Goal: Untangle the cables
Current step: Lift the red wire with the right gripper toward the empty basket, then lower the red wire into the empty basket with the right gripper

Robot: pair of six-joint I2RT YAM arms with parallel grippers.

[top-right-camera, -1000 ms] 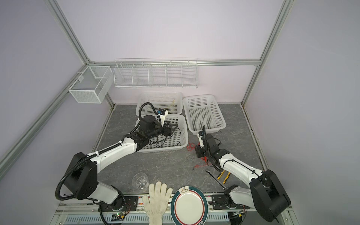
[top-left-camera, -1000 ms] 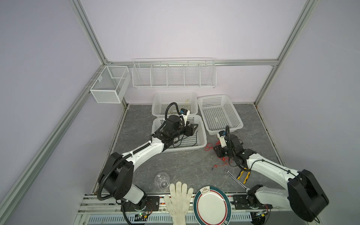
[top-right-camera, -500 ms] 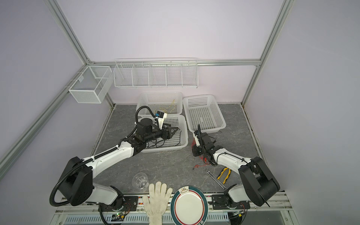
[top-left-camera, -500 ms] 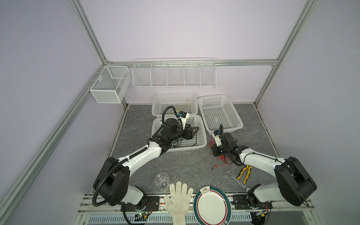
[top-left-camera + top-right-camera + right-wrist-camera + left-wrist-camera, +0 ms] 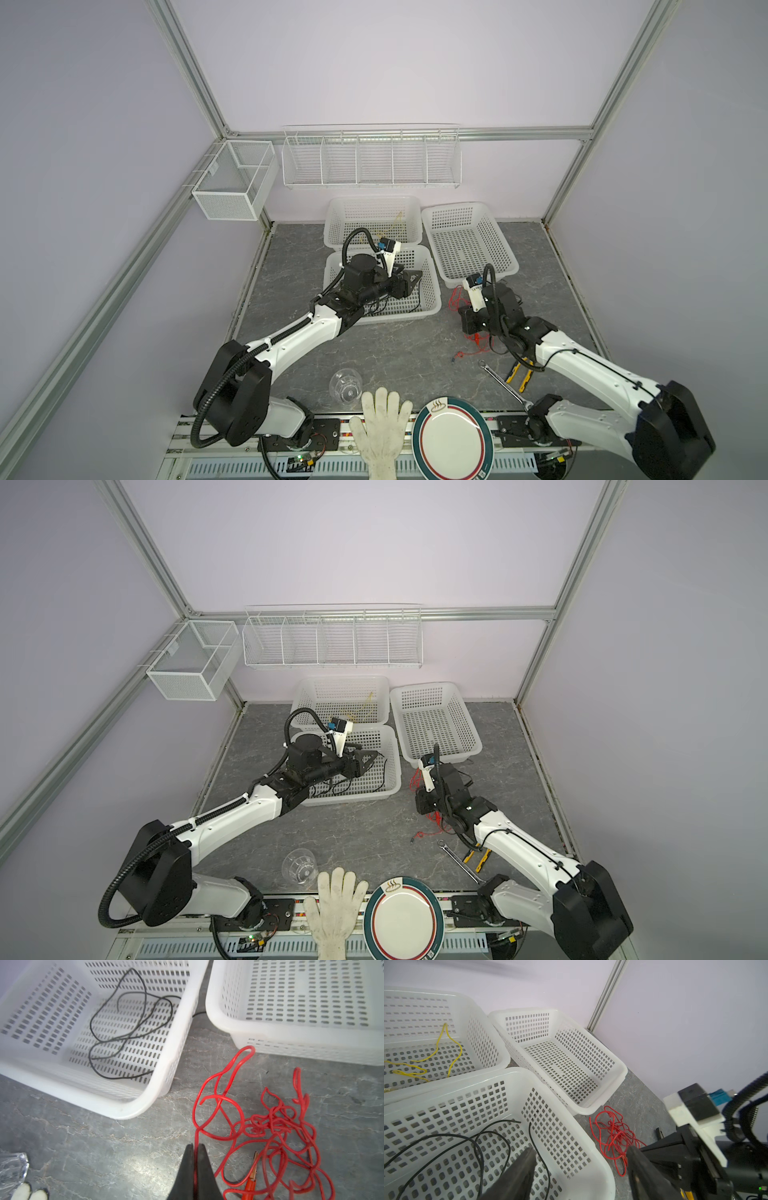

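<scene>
The red cable lies in a tangled heap on the grey table, to the right of the near white basket; it also shows in both top views. My right gripper points down at the heap's edge, shut on one red strand that runs between its fingers. The black cable lies looped in the near basket. My left gripper hovers open over that basket's right rim, holding nothing. The yellow cable lies in the far basket.
An empty white basket stands just beyond the red heap. Pliers and a wrench lie under my right arm. A glass, a glove and a plate sit at the front edge.
My right gripper's jaws have closed on a strand of the red cable. The left arm has shifted slightly over the near basket, still open.
</scene>
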